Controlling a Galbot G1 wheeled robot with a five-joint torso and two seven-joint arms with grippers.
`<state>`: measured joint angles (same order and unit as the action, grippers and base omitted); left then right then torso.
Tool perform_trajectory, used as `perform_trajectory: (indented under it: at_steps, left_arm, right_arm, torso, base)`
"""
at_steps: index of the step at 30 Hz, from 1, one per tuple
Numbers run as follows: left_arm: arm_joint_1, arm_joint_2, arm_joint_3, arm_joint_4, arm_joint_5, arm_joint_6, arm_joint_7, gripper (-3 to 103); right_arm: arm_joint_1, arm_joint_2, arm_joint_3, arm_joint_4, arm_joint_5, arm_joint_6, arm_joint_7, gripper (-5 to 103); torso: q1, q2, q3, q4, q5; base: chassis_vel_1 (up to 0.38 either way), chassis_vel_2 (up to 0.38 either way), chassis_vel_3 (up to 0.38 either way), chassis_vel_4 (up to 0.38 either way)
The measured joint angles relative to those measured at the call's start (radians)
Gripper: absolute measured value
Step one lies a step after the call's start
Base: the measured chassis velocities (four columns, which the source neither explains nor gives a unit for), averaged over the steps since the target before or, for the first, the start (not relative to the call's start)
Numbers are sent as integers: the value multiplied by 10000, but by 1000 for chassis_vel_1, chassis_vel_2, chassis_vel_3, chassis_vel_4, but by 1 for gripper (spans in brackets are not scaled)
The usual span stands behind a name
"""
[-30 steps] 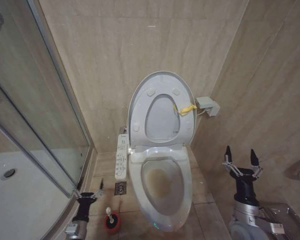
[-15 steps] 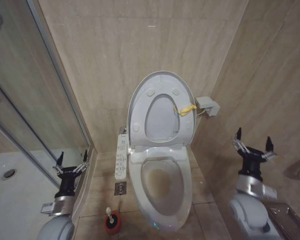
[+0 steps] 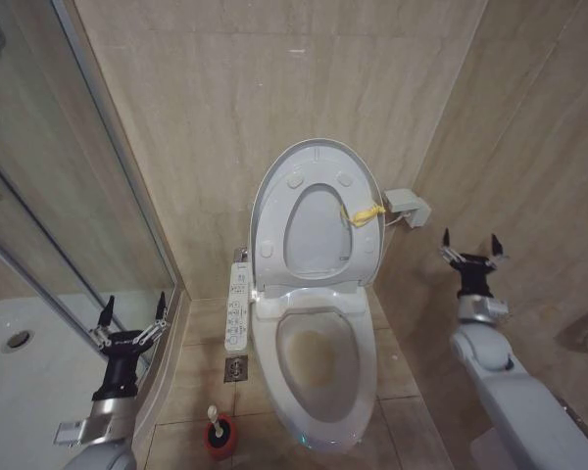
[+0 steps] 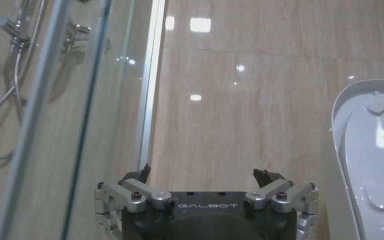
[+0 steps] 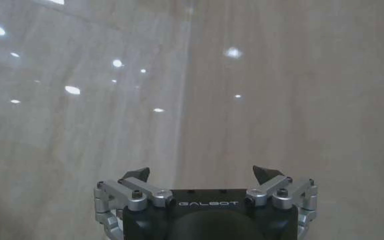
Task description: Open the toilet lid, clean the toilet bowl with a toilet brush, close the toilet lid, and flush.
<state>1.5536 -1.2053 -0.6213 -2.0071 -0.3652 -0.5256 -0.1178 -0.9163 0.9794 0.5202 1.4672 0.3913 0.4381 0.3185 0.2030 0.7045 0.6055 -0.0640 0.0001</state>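
The toilet lid (image 3: 314, 155) stands raised against the back wall, a yellow tag (image 3: 365, 211) at its right edge; part of the toilet lid (image 4: 369, 150) also shows in the left wrist view. Below it the toilet bowl (image 3: 318, 360) lies uncovered with a yellowish-brown stain inside. The toilet brush (image 3: 214, 419) stands in its red holder (image 3: 219, 440) on the floor left of the bowl. My left gripper (image 3: 134, 305) (image 4: 202, 171) is open and empty, up beside the shower glass. My right gripper (image 3: 470, 240) (image 5: 202, 171) is open and empty, facing the right wall.
A long white button panel (image 3: 237, 308) runs along the bowl's left side, with a floor drain (image 3: 235, 368) in front of it. The glass shower enclosure (image 3: 78, 225) closes off the left. A small grey box (image 3: 407, 206) hangs on the wall right of the lid.
Both arms have moved: the left gripper rose from the floor near the brush toward the shower glass, and the right gripper moved level along the right wall. The toilet has not changed.
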Motion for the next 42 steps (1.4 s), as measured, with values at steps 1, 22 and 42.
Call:
perform_trajectory:
  at_steps: [1, 22, 42]
  left_arm:
    - [36, -18, -27, -6, 4, -14, 10, 100]
    - [525, -619, -409, -149, 168, -333, 145, 100]
    - [157, -370, -753, 69, -72, -199, 22, 100]
  right_arm:
    - [169, 4, -73, -118, 37, 31, -92, 100]
    - [3647, 1286, -2502, -3288, 1323, 911, -2377, 100]
    - [164, 1136, -1148, 1400, 2227, 1004, -2516, 100]
  torso:
    - [0, 0, 0, -1, 0]
    - [0, 0, 0, -1, 0]
    - [-1, 1, -2, -7, 0]
  base:
    - [0, 0, 0, 0]
    - [0, 0, 0, 0]
    - [0, 0, 0, 0]
